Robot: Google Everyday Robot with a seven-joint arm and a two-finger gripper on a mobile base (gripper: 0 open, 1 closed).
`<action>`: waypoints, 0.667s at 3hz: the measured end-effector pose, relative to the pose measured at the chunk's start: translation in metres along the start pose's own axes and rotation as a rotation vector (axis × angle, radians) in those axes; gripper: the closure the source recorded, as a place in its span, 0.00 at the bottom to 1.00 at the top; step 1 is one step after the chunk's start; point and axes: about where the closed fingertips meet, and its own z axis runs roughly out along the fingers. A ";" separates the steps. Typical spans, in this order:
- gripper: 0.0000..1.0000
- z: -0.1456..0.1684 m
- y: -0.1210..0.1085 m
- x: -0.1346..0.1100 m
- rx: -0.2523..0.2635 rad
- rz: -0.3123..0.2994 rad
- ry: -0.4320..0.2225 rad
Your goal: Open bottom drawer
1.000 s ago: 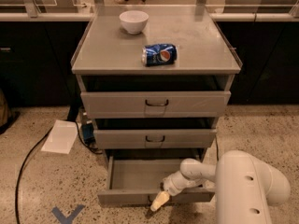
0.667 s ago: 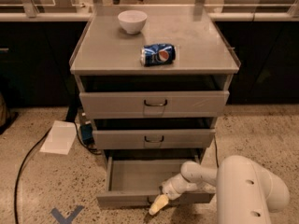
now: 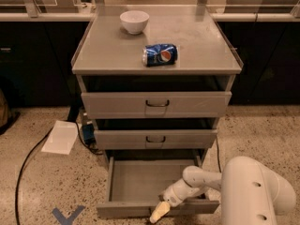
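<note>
The bottom drawer [image 3: 136, 179] of the grey metal cabinet is pulled out, and its plain grey tray shows empty. Its front panel [image 3: 122, 210] runs along the lower edge of the view. My gripper [image 3: 159, 211] sits at the middle of that front panel, where the handle would be; the handle is hidden behind it. A pale fingertip [image 3: 158, 213] points down and left over the panel. The middle drawer [image 3: 154, 138] and the top drawer [image 3: 157, 104] each stand slightly out, with dark loop handles.
A white bowl [image 3: 134, 21] and a blue Pepsi can [image 3: 160, 55] lying on its side rest on the cabinet top [image 3: 197, 41]. My white arm [image 3: 255, 193] fills the lower right. A paper sheet [image 3: 60, 137] and a black cable [image 3: 28, 158] lie on the floor at left.
The view has hardly shifted. The drawer and my gripper have come a little further towards the lower edge of the view.
</note>
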 end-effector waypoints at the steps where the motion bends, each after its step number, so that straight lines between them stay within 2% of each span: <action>1: 0.00 0.002 0.003 0.000 0.004 -0.002 0.006; 2: 0.00 -0.006 0.014 0.012 0.045 -0.003 0.052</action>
